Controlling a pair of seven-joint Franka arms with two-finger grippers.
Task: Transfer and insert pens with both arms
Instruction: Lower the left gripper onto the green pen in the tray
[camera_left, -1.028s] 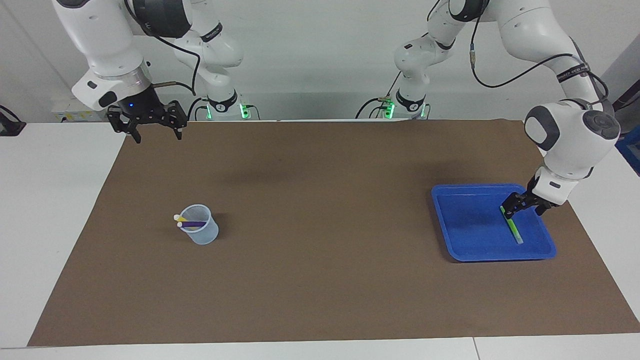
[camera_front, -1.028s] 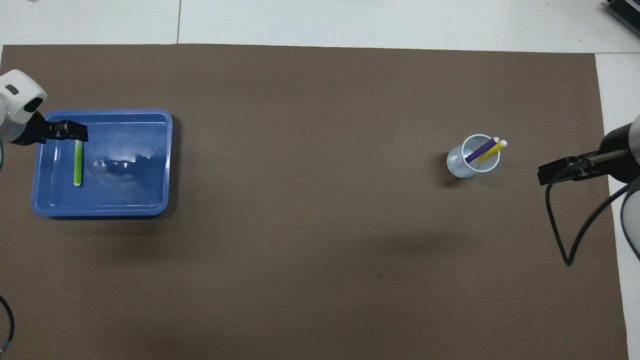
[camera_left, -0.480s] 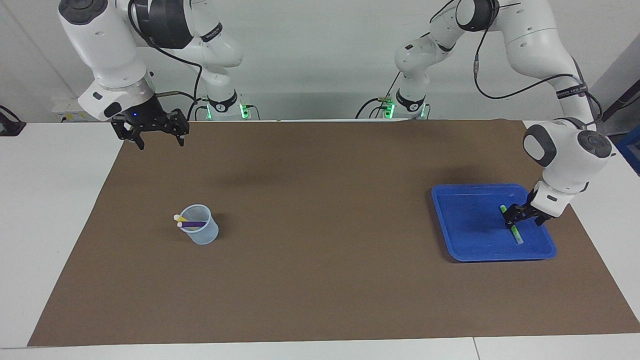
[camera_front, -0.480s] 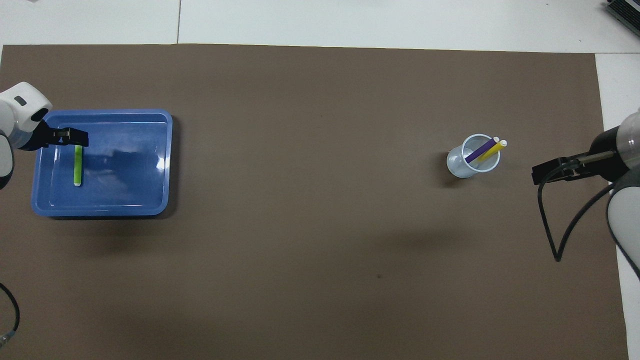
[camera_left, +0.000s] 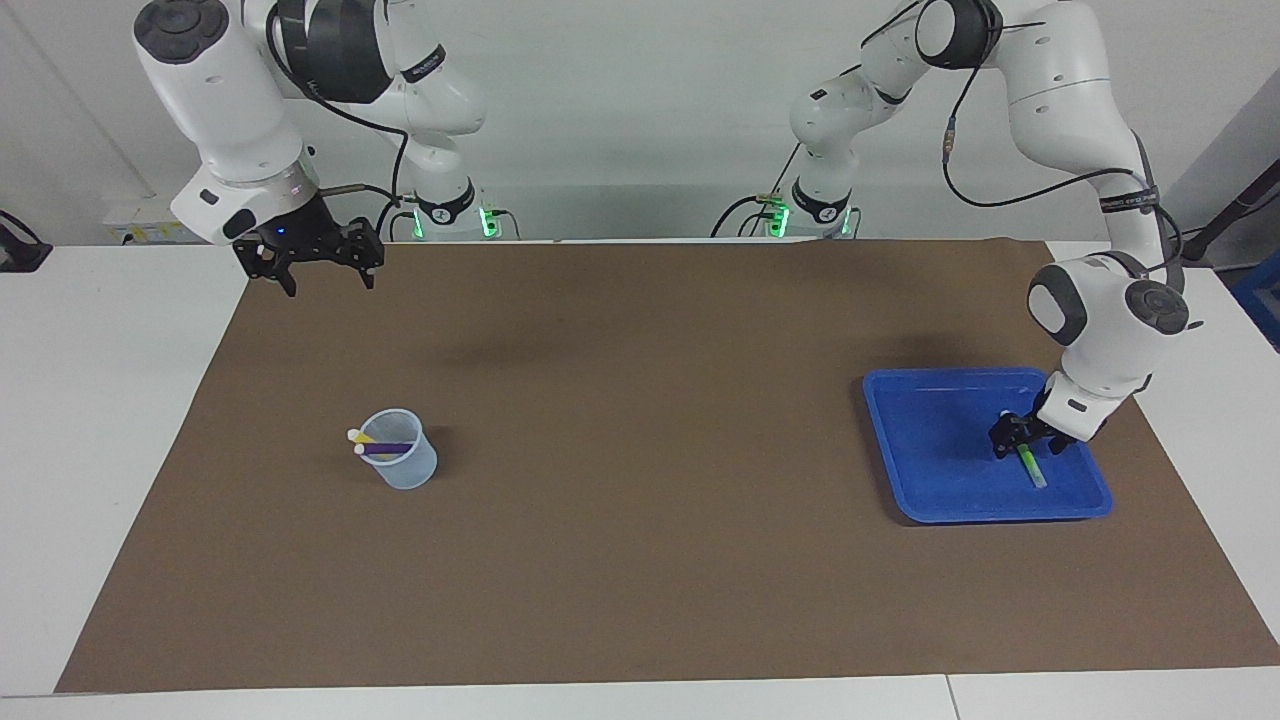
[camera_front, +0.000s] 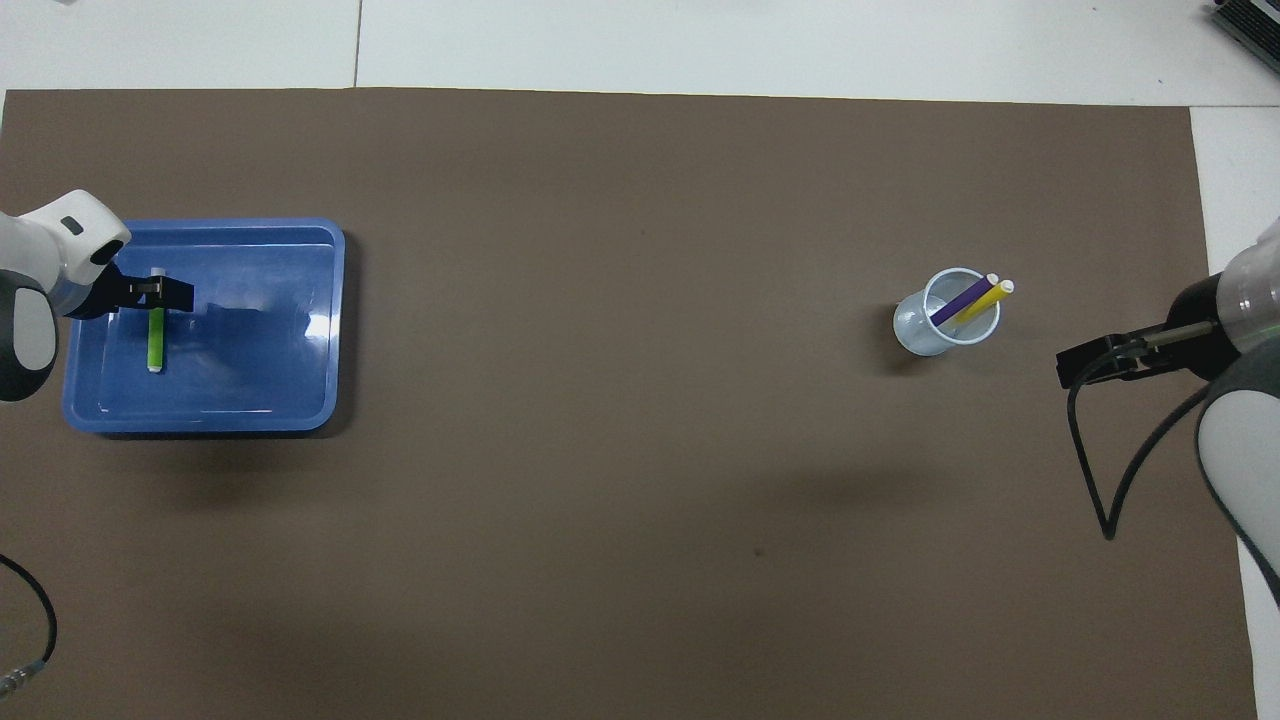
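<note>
**Left gripper at the last pen**

Left gripper (camera_left: 1020, 438) low in the blue tray (camera_left: 920, 440), jaws astride the green pen (camera_left: 1031, 468), grip unconfirmed. Purple pen (camera_left: 388, 448) and yellow pen (camera_left: 364, 438) lean in the cup (camera_left: 405, 470). Right gripper (camera_left: 318, 262) waits aloft, jaws apart, probably for handover.

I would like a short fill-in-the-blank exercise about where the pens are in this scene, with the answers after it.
1. The green pen lies in the blue ____.
2. The purple pen and the yellow pen stand in the clear ____.
3. The left gripper is down at the ____ pen.
4. The right gripper waits in the air, holding ____.

Answers: tray; cup; green; nothing
</note>
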